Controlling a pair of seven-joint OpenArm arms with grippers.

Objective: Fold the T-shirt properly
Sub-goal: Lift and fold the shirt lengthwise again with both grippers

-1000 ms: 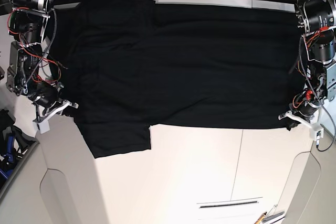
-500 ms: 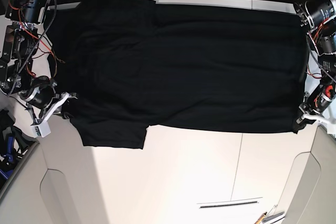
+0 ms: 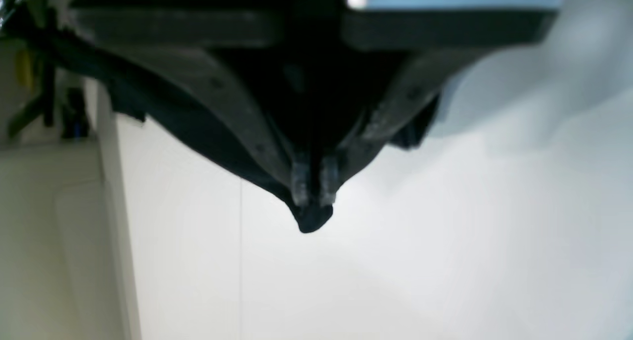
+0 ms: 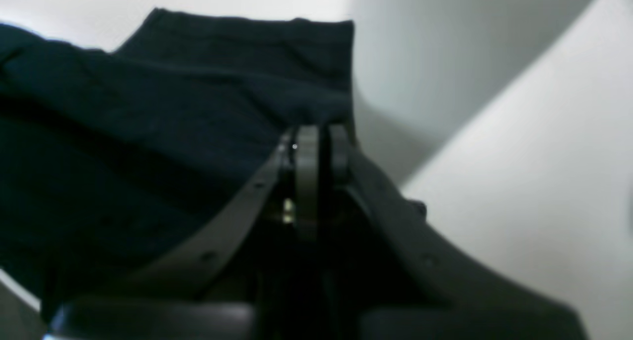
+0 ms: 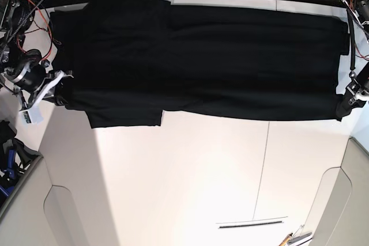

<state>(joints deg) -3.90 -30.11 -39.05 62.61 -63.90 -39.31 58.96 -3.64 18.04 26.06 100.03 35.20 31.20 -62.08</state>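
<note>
The black T-shirt lies stretched across the far part of the white table, plain side up; no print shows. My left gripper is at the base view's right, shut on the shirt's near right corner. In the left wrist view the fingertips pinch a black cloth tip above the table. My right gripper is at the base view's left, shut on the shirt's near left edge beside the sleeve. In the right wrist view the closed gripper clamps dark cloth.
The white table has a seam running front to back. A dark slot lies near the front edge. Cables and arm bodies stand at both far corners. Small tools lie at the front right.
Both grippers have pulled the shirt's near edge away toward the far side and outward. The near hem now lies higher in the base view and the cloth is tauter.
</note>
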